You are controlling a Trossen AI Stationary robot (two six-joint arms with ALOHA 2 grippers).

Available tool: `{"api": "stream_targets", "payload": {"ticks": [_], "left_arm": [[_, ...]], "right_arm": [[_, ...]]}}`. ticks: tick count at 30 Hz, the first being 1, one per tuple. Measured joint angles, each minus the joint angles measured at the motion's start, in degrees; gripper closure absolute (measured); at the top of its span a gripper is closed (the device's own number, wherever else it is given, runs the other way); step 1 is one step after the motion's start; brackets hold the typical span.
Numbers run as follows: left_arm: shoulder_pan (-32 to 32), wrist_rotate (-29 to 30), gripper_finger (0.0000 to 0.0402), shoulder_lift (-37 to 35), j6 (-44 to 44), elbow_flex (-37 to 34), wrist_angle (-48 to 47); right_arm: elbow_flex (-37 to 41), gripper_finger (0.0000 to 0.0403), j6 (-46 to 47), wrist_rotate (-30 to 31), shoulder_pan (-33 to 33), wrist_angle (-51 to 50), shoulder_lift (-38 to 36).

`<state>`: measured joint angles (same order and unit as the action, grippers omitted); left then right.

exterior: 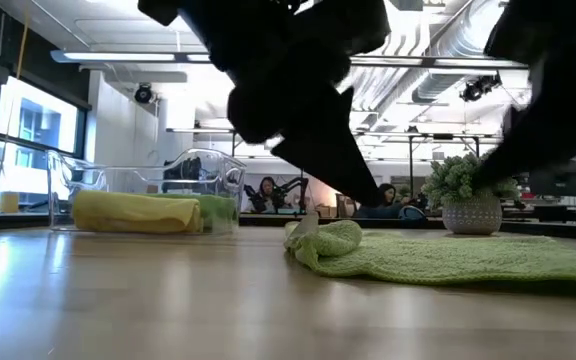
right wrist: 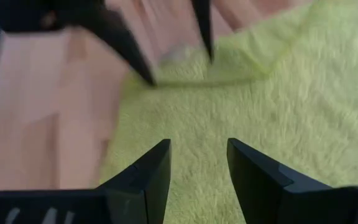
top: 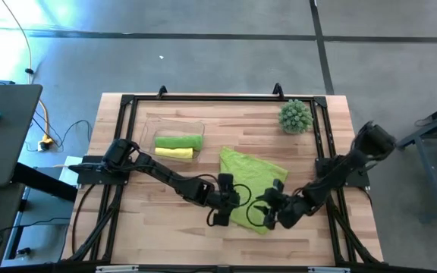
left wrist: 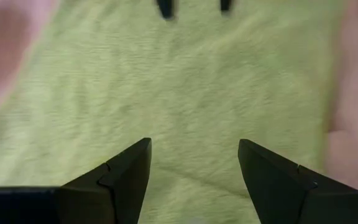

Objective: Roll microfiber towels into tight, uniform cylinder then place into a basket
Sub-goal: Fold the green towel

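Note:
A lime green microfiber towel (top: 255, 178) lies spread on the table right of centre. Its near end (exterior: 320, 240) is bunched into a small fold. My left gripper (top: 230, 203) stands open just above the towel's near left part (left wrist: 185, 93). My right gripper (top: 268, 211) is open just above its near right part (right wrist: 278, 106). The two grippers face each other. The clear basket (top: 149, 125) at the far left holds a green rolled towel (top: 179, 141) and a yellow one (top: 174, 153), lying side by side.
A spiky green ball plant in a pot (top: 295, 116) stands at the table's far right. A black frame (top: 203, 97) runs around the tabletop. Bare wood lies left of the towel and along the near edge. In the low view, people sit in the room beyond.

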<state>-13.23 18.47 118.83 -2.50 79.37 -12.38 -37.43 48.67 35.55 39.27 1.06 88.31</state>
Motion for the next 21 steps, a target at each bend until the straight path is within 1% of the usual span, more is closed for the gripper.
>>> {"api": "stream_targets", "payload": {"ticks": [2,3,5,7,9,13,15,18,21], "left_arm": [[0.36,2.60,0.0172,0.00,0.87,0.00,-0.52],[0.74,2.74,0.0172,0.00,0.53,0.01,-0.59],[2.01,2.10,0.0172,0.00,-3.13,0.00,-0.51],[3.57,-0.14,0.0172,0.29,-8.13,0.03,-0.25],[4.89,-1.65,0.0172,0.65,-10.21,0.00,-0.98],[6.26,-0.91,0.0174,1.29,-11.26,0.00,-2.68],[6.50,-1.10,0.0178,1.33,-13.73,0.00,-4.41],[6.81,-2.93,0.0193,1.34,-16.55,-0.01,-7.87],[6.25,-2.85,0.0216,1.38,-16.36,-0.02,-9.47]], "right_arm": [[0.02,0.0254,1.66,0.42,-0.18,0.10,2.98],[0.01,0.0254,2.77,0.42,-0.47,0.31,4.44],[0.05,0.0254,4.67,0.17,-0.78,-0.94,6.53],[0.04,0.0254,5.41,-0.86,-1.31,-0.50,8.24],[0.04,0.0254,5.35,-1.45,-1.43,-0.88,9.14],[-0.11,0.0254,7.09,-1.52,-1.39,-2.22,9.84],[-0.17,0.0254,8.18,-1.49,-1.39,-3.20,9.84],[-0.17,0.0254,8.01,-1.51,-1.39,-3.38,9.84],[-0.15,0.0254,7.84,-1.44,-1.39,-3.53,9.84]]}}
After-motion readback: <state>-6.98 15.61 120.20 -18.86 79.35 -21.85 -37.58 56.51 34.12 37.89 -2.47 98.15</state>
